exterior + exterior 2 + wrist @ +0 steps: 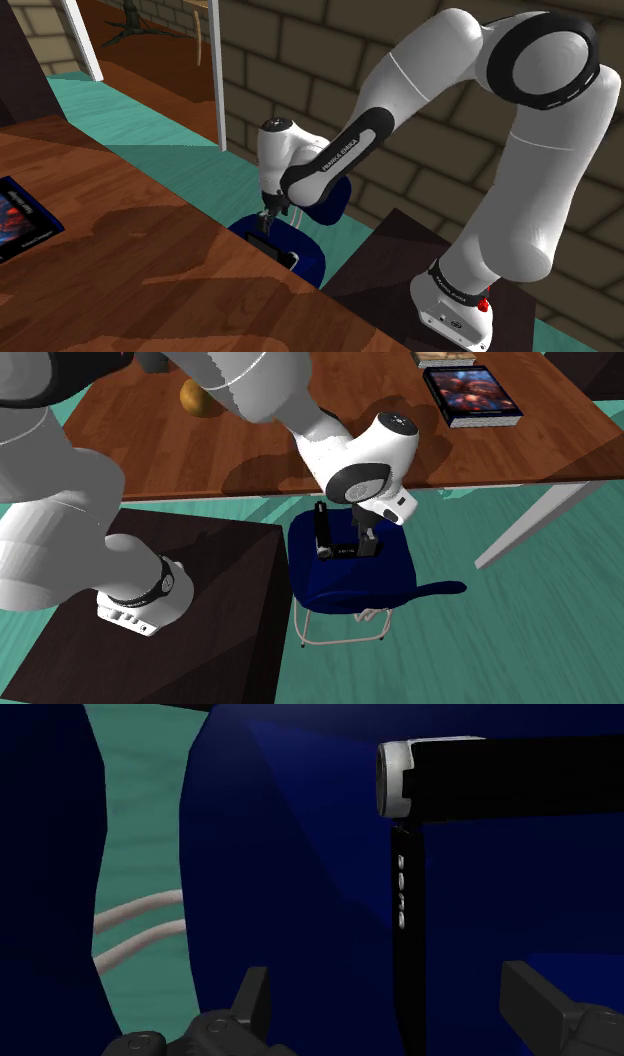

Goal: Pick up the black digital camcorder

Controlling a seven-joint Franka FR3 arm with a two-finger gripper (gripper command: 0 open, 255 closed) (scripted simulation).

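Hovers low over the blue chair [280, 854] beside the desk [250, 442] with the claw [385, 984] spread wide and empty, frames the black camcorder [500, 779] resting on that seat without touching it, so looks done approaching, with closing and lifting left to do.

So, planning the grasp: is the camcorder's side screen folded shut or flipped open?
Flipped open: the screen panel stands out square from the camcorder in the wrist view.
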